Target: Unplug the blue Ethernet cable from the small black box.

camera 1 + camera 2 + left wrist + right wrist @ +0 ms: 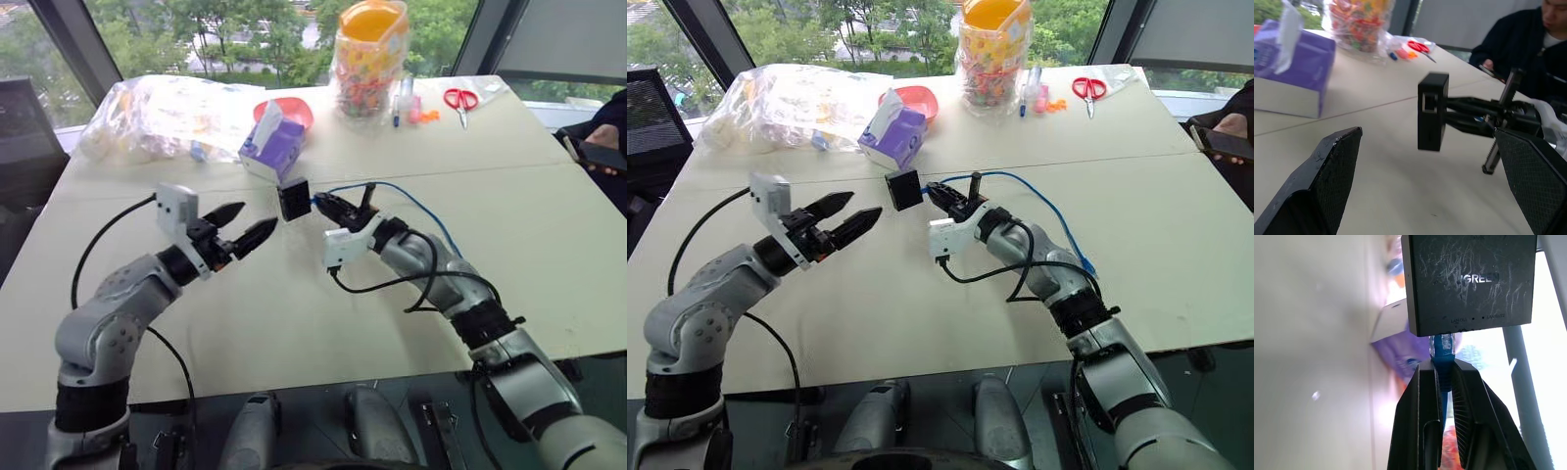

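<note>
Soft daylight comes in through the windows (245, 39) behind the bench (294, 323), leaving its pale top evenly bright with only faint shadows. In the right wrist view the window area is blown out white. In the left wrist view the near black fingers (1327, 186) are sharp.

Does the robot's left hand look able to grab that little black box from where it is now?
Probably yes. The left gripper is open and points at the small black box, which the right gripper holds up by the blue Ethernet cable. Nothing lies in the gap between them.
</note>
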Action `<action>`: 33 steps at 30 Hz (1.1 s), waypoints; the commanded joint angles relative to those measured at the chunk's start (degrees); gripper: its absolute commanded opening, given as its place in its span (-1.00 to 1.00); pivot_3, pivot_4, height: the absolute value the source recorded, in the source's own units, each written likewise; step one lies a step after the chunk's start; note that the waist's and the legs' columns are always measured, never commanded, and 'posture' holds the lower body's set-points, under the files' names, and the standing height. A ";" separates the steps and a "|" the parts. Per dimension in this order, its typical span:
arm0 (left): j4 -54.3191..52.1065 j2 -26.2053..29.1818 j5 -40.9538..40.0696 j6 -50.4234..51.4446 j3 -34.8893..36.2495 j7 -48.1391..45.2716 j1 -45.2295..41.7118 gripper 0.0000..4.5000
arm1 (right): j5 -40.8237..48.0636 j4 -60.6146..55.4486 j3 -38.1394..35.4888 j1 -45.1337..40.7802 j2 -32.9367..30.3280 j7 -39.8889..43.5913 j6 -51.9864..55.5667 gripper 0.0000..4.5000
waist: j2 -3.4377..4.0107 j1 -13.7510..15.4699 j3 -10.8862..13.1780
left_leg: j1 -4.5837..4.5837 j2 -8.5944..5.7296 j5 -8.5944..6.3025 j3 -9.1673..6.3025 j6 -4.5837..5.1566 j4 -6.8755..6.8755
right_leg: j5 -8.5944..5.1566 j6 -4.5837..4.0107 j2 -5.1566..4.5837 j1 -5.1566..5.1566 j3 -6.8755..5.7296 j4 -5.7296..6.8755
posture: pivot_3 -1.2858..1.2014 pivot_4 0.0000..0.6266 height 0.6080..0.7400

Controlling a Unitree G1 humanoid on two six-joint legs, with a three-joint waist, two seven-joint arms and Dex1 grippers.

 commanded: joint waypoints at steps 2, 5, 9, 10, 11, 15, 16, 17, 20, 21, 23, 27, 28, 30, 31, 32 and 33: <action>1.23 1.19 1.55 -0.89 -2.11 -3.24 -3.35 1.00 | -0.40 -6.23 -1.10 1.18 -0.97 -1.59 0.51 -0.97 | -0.01 0.45 0.00 | 0.01 0.00 0.00 0.00 0.00 0.00 | 0.00 0.00 0.00 0.00 0.00 0.00 | 0.03 -0.52 1.00; 2.44 0.69 2.23 -1.35 -3.36 -4.30 -5.27 1.00 | 0.16 -8.10 -0.86 2.04 -1.50 -1.28 0.04 -0.97 | -0.02 0.58 0.01 | -0.02 0.00 0.00 0.00 0.00 0.00 | 0.00 0.00 0.00 0.01 0.00 -0.04 | 0.03 -0.52 1.00; 3.31 0.22 2.94 -1.82 -3.91 -5.17 -6.29 1.00 | 0.42 -8.83 -0.60 2.21 -1.96 -0.86 -0.53 -0.97 | -0.04 0.53 0.02 | -0.03 0.00 0.00 0.00 0.00 0.00 | 0.00 0.00 0.00 0.02 -0.01 -0.08 | 0.03 -0.52 1.00; 3.39 0.11 2.91 -1.92 -3.92 -5.36 -6.36 1.00 | 0.42 -8.86 -0.59 2.23 -2.15 -0.74 -0.72 -0.97 | -0.04 0.46 0.02 | -0.02 0.00 0.00 0.00 0.00 0.00 | 0.00 0.00 0.00 0.02 -0.01 -0.08 | 0.03 -0.52 1.00; 3.43 -0.01 2.86 -2.00 -3.90 -5.52 -6.39 1.00 | 0.37 -8.91 -0.57 2.26 -2.35 -0.69 -0.93 -0.97 | -0.04 0.46 0.02 | -0.02 0.00 0.00 0.00 0.00 -0.01 | 0.00 0.00 -0.01 0.02 0.00 -0.08 | 0.03 -0.52 1.00; 3.73 -0.34 3.34 -2.33 -3.93 -6.27 -6.28 1.00 | 0.27 -8.98 -0.42 2.03 -2.69 -0.65 -1.30 -0.97 | -0.05 0.49 0.03 | -0.02 0.00 0.00 0.00 0.00 -0.01 | 0.00 0.00 -0.01 0.02 -0.01 -0.08 | 0.03 -0.52 1.00; 3.76 -0.47 3.47 -2.44 -3.98 -6.43 -6.23 0.76 | 0.27 -8.95 -0.39 1.98 -2.80 -0.62 -1.42 -1.00 | -0.05 0.51 0.03 | -0.02 0.00 0.00 0.00 0.00 -0.01 | 0.00 0.00 0.00 0.02 -0.01 -0.08 | 0.03 -0.52 1.00; 3.86 -0.71 3.55 -2.58 -4.02 -6.52 -6.26 0.61 | 0.27 -8.84 -0.39 1.95 -2.94 -0.62 -1.57 -1.00 | -0.05 0.52 0.03 | -0.02 0.00 0.00 0.00 0.00 -0.01 | 0.00 0.00 -0.01 0.02 -0.01 -0.08 | 0.03 -0.52 1.00; 4.14 -1.26 3.27 -2.94 -3.90 -7.15 -6.46 0.05 | 0.31 -8.68 -0.45 1.82 -3.24 -0.52 -1.85 -1.00 | -0.06 0.53 0.03 | -0.02 0.00 0.00 0.00 0.00 -0.01 | 0.00 0.00 -0.01 0.02 -0.01 -0.09 | 0.03 -0.52 1.00; 4.27 -1.42 3.25 -3.04 -3.96 -7.22 -6.53 -0.17 | 0.37 -8.75 -0.49 1.76 -3.33 -0.42 -1.92 -1.00 | -0.07 0.53 0.03 | -0.02 0.00 0.00 0.00 0.00 -0.01 | 0.00 0.00 -0.01 0.02 -0.01 -0.09 | 0.03 -0.52 1.00; 4.52 -1.66 3.52 -3.23 -4.16 -7.28 -6.59 -0.58 | 0.45 -9.08 -0.54 1.74 -3.45 -0.16 -2.04 -1.00 | -0.07 0.52 0.04 | -0.02 0.00 0.00 0.00 0.00 -0.01 | 0.00 0.00 -0.01 0.02 -0.01 -0.09 | 0.03 -0.52 1.00; 4.87 -1.96 3.81 -3.33 -4.32 -7.57 -6.53 -0.83 | 0.21 -9.82 -0.50 2.11 -3.91 0.04 -2.72 -1.00 | -0.08 0.52 0.04 | -0.02 0.00 0.00 0.00 0.00 -0.01 | 0.00 0.00 -0.01 0.02 -0.01 -0.09 | 0.03 -0.52 1.00; 4.95 -2.01 3.86 -3.28 -4.30 -7.60 -6.54 -0.83 | 0.20 -9.94 -0.51 2.25 -4.03 0.07 -2.80 -1.00 | -0.08 0.53 0.04 | -0.02 0.00 0.00 0.00 0.00 -0.01 | 0.00 0.00 -0.01 0.02 -0.01 -0.08 | 0.03 -0.52 1.00; 5.09 -2.03 4.05 -3.07 -4.30 -7.57 -6.56 -0.83 | 0.25 -10.00 -0.55 2.43 -4.27 0.02 -2.91 -1.00 | -0.09 0.54 0.04 | -0.02 0.00 0.00 0.00 0.00 -0.01 | 0.00 0.00 -0.01 0.02 -0.01 -0.09 | 0.03 -0.52 1.00; 5.13 -1.88 4.23 -2.76 -4.39 -7.42 -6.59 -0.83 | 0.33 -10.00 -0.59 2.46 -4.39 0.03 -2.95 -1.00 | -0.09 0.54 0.04 | -0.02 0.00 0.00 0.00 0.00 -0.01 | 0.00 0.00 -0.01 0.02 -0.01 -0.09 | 0.03 -0.52 1.00; 5.28 -1.91 4.41 -2.73 -4.45 -7.31 -6.65 -0.83 | 0.43 -9.98 -0.66 2.44 -4.52 0.05 -3.01 -1.00 | -0.09 0.54 0.05 | -0.02 0.00 0.00 0.00 0.00 -0.01 | 0.00 0.00 -0.01 0.02 -0.01 -0.09 | 0.03 -0.52 1.00; 5.37 -1.89 4.53 -2.69 -4.46 -7.28 -6.66 -0.83 | 0.69 -10.02 -0.75 2.44 -4.56 0.20 -3.02 -1.00 | -0.09 0.53 0.05 | -0.02 0.00 0.00 0.00 0.00 -0.01 | 0.00 0.00 -0.01 0.02 -0.01 -0.09 | 0.03 -0.52 1.00</action>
